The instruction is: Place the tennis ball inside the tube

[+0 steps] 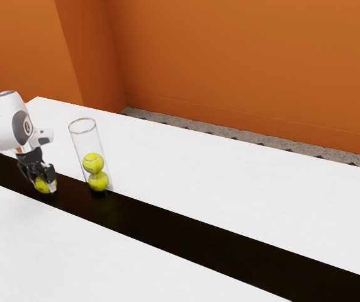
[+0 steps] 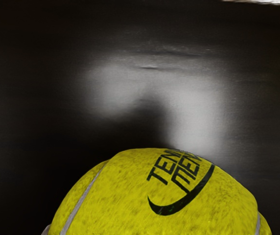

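Exterior view, from its left to its right: a white robot arm with dark grey joint covers reaches over a long white table, its black two-finger gripper lowered to a fuzzy yellow tennis ball. The ball sits at the gripper's tip, low over a glossy black strip running along the table; whether the gripper pinches it or is spread around it, the pictures do not settle. It remains outside the tall, clear, round tube, which stands near it, farther toward the exterior view's right, its base on the black strip and its rimmed mouth facing up. Inside the tube are two more yellow tennis balls, the upper one resting on the lower one, with clear space above them up to the rim. Beyond the white tabletop, an orange wall rises over a grey speckled floor dotted with dark marks. Wrist view: the ball beside the gripper looms close to the camera, pale seams curving down its sides and bold black lettering printed above a sweeping black curve. Past it, the black strip carries a soft pale sheen, broken by a dark patch just beside the ball.
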Controlling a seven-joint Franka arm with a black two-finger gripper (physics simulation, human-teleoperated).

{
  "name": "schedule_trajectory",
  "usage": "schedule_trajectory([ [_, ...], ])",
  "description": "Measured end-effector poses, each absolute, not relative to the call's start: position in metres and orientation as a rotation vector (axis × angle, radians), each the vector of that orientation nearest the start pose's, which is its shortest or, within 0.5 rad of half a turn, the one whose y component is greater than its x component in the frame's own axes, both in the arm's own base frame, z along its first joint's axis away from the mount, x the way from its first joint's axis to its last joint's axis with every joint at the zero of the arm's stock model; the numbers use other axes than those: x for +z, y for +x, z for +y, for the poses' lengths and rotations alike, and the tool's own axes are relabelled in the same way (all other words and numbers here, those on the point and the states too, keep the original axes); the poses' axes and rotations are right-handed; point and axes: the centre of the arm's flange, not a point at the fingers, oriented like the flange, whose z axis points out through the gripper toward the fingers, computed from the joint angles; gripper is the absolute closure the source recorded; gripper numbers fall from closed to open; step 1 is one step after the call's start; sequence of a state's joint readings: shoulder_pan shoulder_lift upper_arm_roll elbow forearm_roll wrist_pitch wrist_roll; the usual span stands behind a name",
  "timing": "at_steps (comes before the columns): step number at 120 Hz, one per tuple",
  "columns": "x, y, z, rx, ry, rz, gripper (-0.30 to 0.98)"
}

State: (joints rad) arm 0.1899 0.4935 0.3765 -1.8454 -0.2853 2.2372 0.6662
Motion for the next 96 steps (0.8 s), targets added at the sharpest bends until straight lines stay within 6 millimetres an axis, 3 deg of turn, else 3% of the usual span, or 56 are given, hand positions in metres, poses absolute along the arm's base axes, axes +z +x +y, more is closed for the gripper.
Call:
schedule_trajectory([
  [38, 0.36, 0.541, 0.33, -0.105, -3.155, -0.066, 0.52],
  [57, 0.422, 0.55, 0.307, -0.155, -3.098, 0.034, 0.57],
  [68, 0.448, 0.552, 0.295, -0.152, -3.065, 0.077, 0.57],
  [96, 0.507, 0.533, 0.285, -0.136, -2.991, 0.089, 0.56],
])
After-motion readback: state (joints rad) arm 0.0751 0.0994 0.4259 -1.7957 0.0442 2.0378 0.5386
